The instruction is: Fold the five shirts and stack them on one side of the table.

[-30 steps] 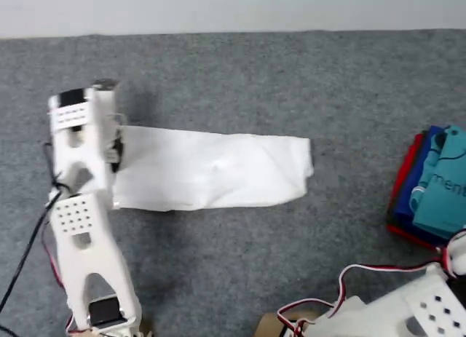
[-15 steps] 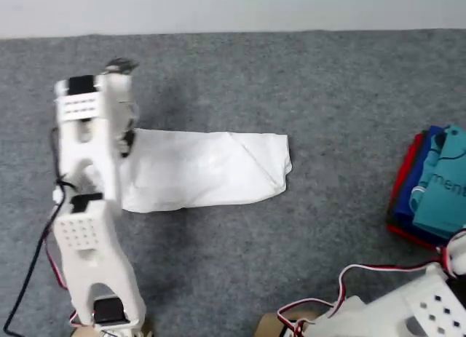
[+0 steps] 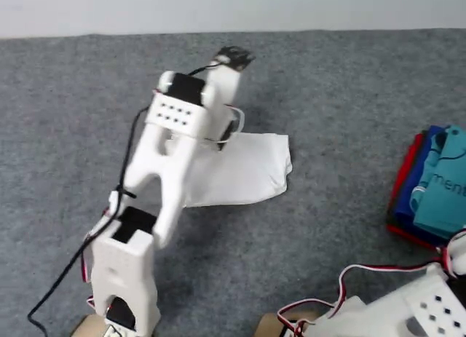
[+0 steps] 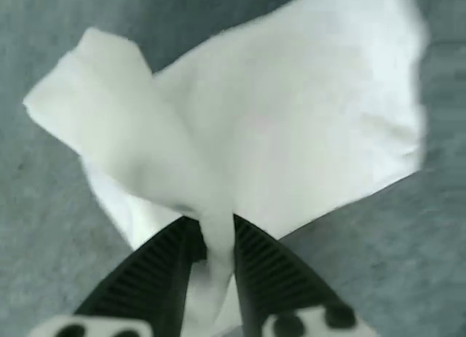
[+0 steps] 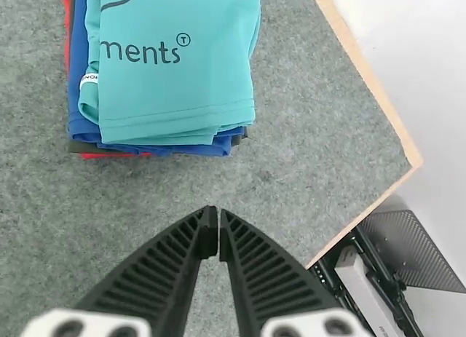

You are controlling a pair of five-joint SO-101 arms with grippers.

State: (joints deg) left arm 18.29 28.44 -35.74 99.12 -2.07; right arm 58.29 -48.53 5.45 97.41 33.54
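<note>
1. Soft, even light falls on the grey table (image 3: 349, 97), probably from overhead, and it is equally bright from near edge to far.
2. The raised arm (image 3: 182, 133) throws only a faint, soft-edged shadow on the table beside it.
3. In the left wrist view the white shirt (image 4: 306, 119) is washed out almost to plain white, so its creases are hard to make out.
4. The stack of shirts (image 5: 167, 68) at the right is flatly lit without glare, with a thin dark shadow under its edge.
</note>
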